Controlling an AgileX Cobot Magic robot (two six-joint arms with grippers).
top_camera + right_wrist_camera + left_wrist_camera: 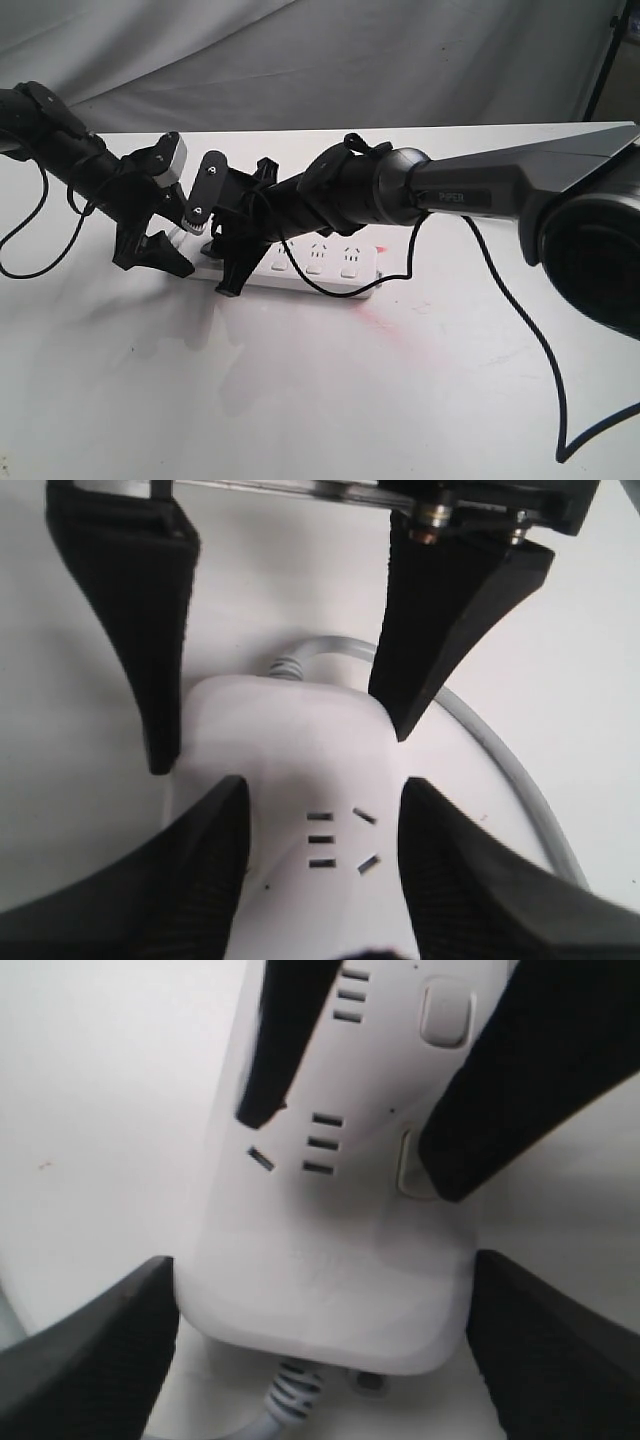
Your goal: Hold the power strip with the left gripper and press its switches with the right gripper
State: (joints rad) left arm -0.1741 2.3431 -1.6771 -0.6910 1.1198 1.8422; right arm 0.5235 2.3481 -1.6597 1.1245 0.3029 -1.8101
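Observation:
The white power strip (330, 268) lies on the table, its grey cord (288, 1398) leaving the rounded end. My left gripper (155, 255) (322, 1260), with the grey block at its wrist, straddles that end of the strip, one finger against each long side. Just beyond it, my right gripper (228, 262) (322, 785) on the PIPER arm stands open over the strip. One of its fingertips (450, 1170) rests on the end switch (403, 1165). The neighbouring switch (447, 1012) is uncovered, and three more switches (313, 268) show further along.
The strip rests on a white table (300, 400) with a grey cloth backdrop (350, 50) behind. A thin black cable (535, 345) loops across the table on the right, another (20, 250) on the left. A faint red mark (385, 315) lies in front of the strip.

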